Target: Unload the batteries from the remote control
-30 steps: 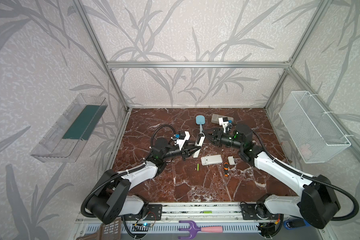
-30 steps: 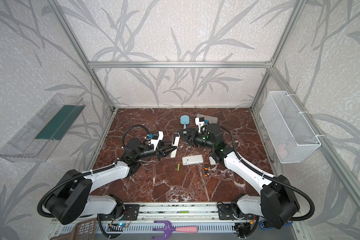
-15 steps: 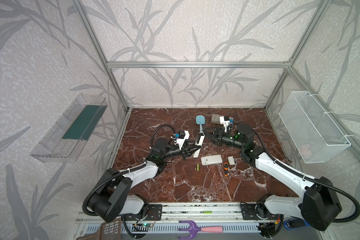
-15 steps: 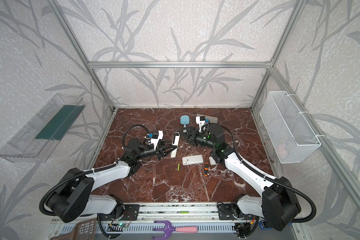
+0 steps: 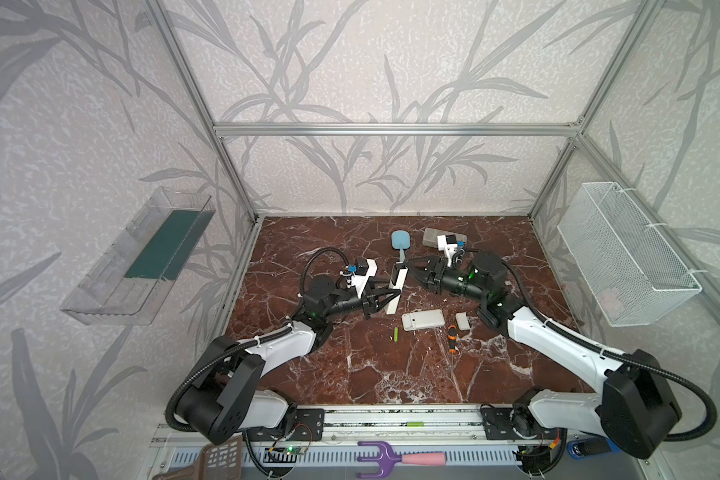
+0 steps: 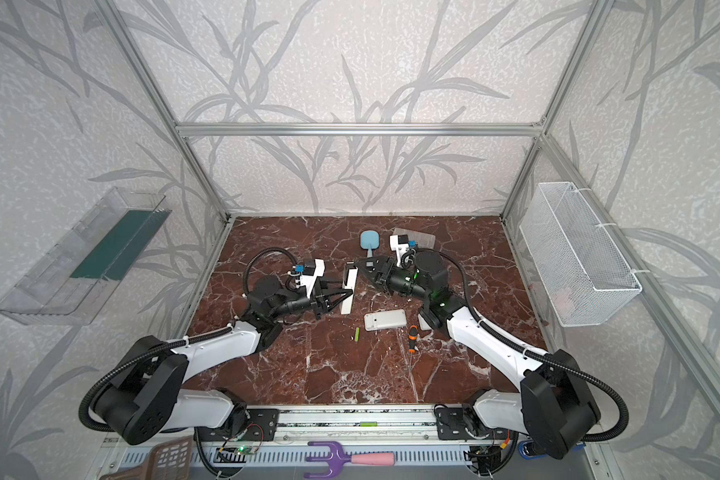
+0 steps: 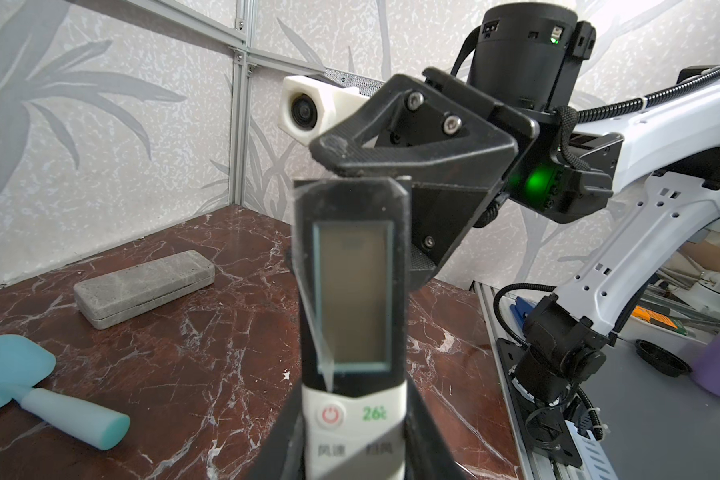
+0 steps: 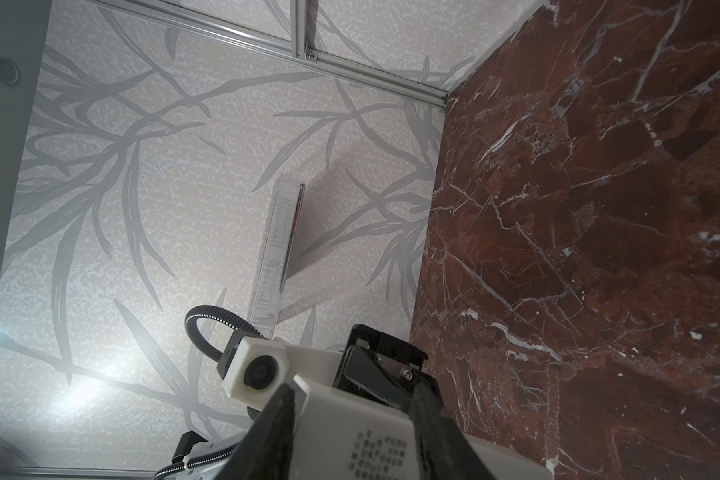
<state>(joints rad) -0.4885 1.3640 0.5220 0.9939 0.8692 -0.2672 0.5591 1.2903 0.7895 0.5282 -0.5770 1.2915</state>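
Note:
A white remote control (image 5: 398, 276) with a dark screen stands tilted above the table, and my left gripper (image 5: 389, 300) is shut on its lower part, as the left wrist view shows (image 7: 352, 415). My right gripper (image 5: 410, 269) reaches in from the right, rolled on its side and open. One of its fingers (image 7: 412, 158) sits over the remote's top end. The other lies across the labelled back (image 8: 371, 440). One lime-green battery (image 5: 396, 334) lies loose on the marble in both top views (image 6: 357, 334). The remote's battery bay is hidden.
A flat white device (image 5: 423, 319), a small white cover (image 5: 462, 321) and an orange-and-black screwdriver (image 5: 452, 334) lie right of the battery. A blue spatula (image 5: 400, 241) and grey case (image 5: 433, 237) sit behind. A wire basket (image 5: 624, 257) hangs right, a clear shelf (image 5: 142, 266) left.
The right gripper has shifted slightly at the remote's top end. The left gripper still holds the remote in the same place, and the battery has not moved.

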